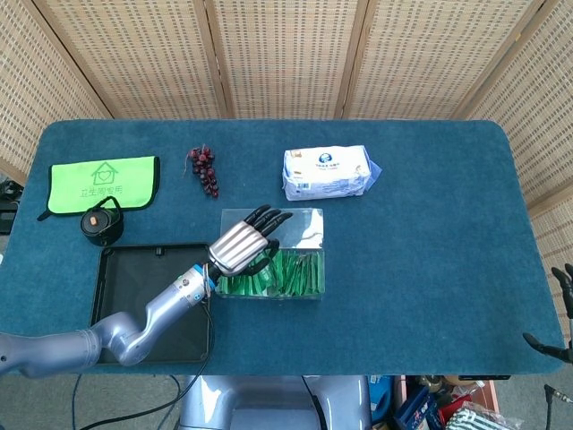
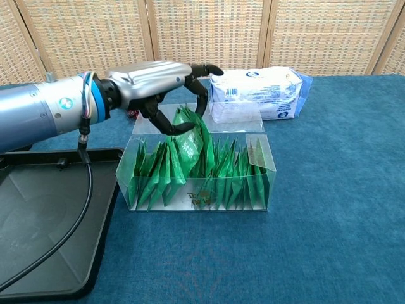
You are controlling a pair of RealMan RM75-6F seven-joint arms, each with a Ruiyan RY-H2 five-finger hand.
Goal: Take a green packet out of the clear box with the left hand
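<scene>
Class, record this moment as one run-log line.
left robot hand: pinches a few green packets, partly lifted | clear box: other packets inside | right robot hand: idle at table edge

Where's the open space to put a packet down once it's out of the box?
The black tray just left of the clear box is bare. Wide bare cloth lies right of the box and the tissue pack. Crowded: far left, with green pouch, small black pot and grapes.

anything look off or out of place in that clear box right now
A few green packets stick up above the row in the clear box, tilted, pinched by the left hand. That is the pick under way, not a spill. The other packets stand in their row.
</scene>
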